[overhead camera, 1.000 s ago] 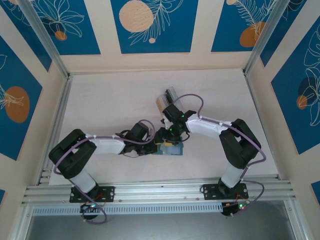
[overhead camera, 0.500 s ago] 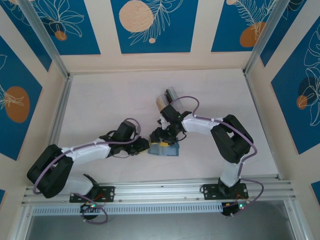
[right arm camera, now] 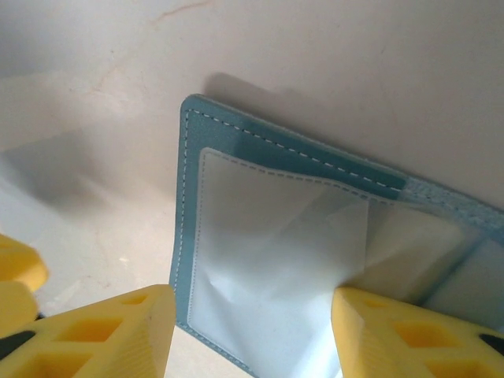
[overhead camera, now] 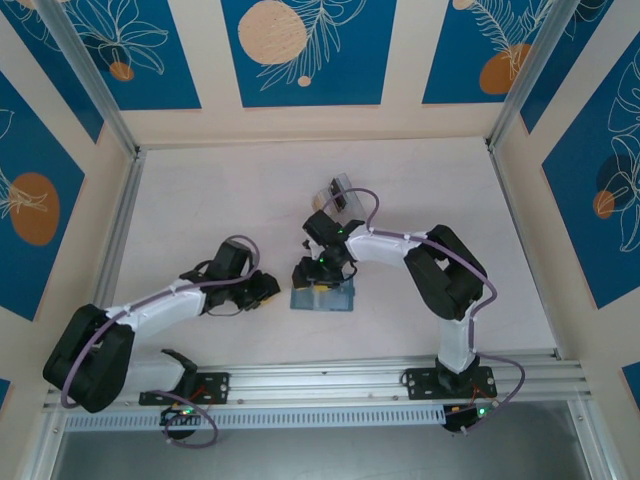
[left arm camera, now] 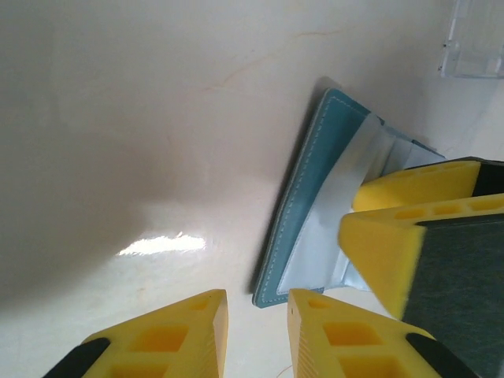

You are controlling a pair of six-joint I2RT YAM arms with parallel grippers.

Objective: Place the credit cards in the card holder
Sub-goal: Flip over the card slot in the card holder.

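Note:
The card holder [overhead camera: 324,298] lies open on the table, slate-teal with pale see-through pockets [right arm camera: 268,244]. My right gripper [overhead camera: 314,274] hovers right over it, open. In the right wrist view its fingertips [right arm camera: 118,335] straddle the near pocket, with the right one touching the pocket's crumpled edge. My left gripper [overhead camera: 262,290] is open and empty, a short way left of the wallet. In the left wrist view the wallet's stitched edge [left arm camera: 303,205] lies just beyond that gripper [left arm camera: 256,319]. The credit cards are hidden from me.
A clear acrylic slotted rack [overhead camera: 341,190] stands behind the right arm, and its corner [left arm camera: 472,47] shows at the top right of the left wrist view. The right gripper's yellow fingers [left arm camera: 409,236] crowd the wallet's back left part. Bare table lies to the left and far right.
My left gripper has pulled back to the left, away from the wallet. The right gripper has shifted left over the wallet, which slid slightly left.

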